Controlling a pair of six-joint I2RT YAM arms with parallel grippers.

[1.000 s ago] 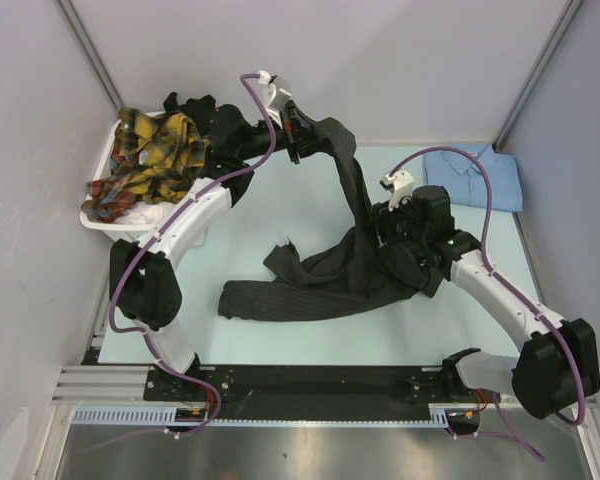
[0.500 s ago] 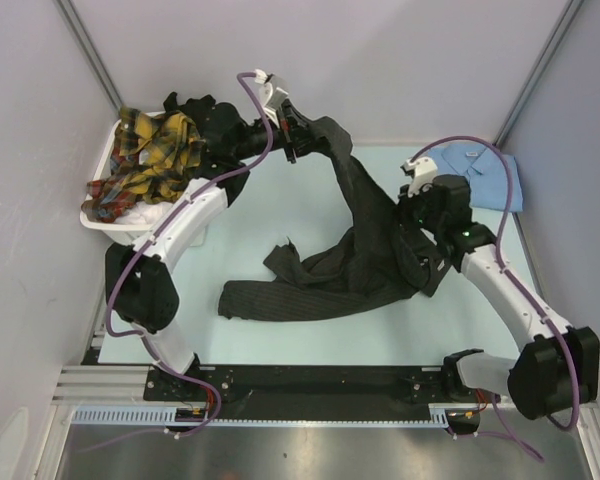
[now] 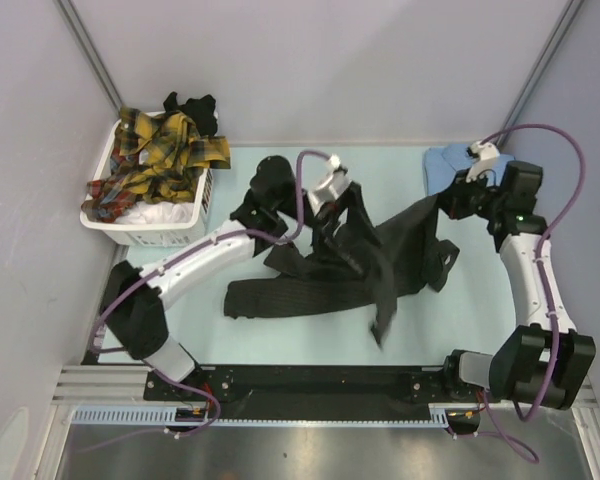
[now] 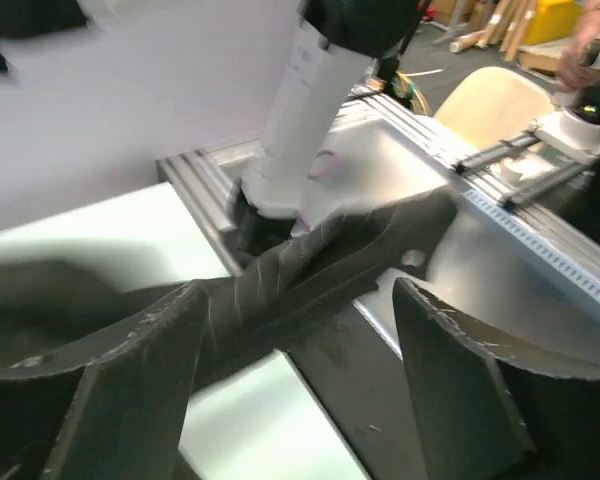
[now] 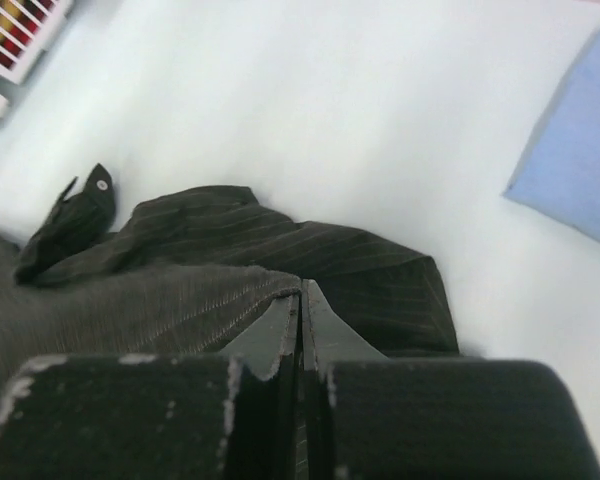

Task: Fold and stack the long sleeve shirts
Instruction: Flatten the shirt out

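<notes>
The charcoal pinstriped long sleeve shirt lies crumpled across the middle of the table. My right gripper is shut on one edge of it and holds that edge stretched up toward the back right. In the right wrist view the striped cloth runs into the closed right gripper. My left gripper hovers over the shirt's middle. It stands open, with a band of the cloth beyond its fingers and nothing held. A light blue shirt lies folded at the back right. Plaid shirts fill the basket.
The white laundry basket stands at the back left, with a dark garment on its far rim. The blue shirt lies just beyond my right gripper. Walls close in the table on three sides. A black rail runs along the near edge.
My left gripper has opened, let go of the charcoal shirt and dropped toward the table's middle. My right gripper has shut on the shirt and pulled it to the back right.
</notes>
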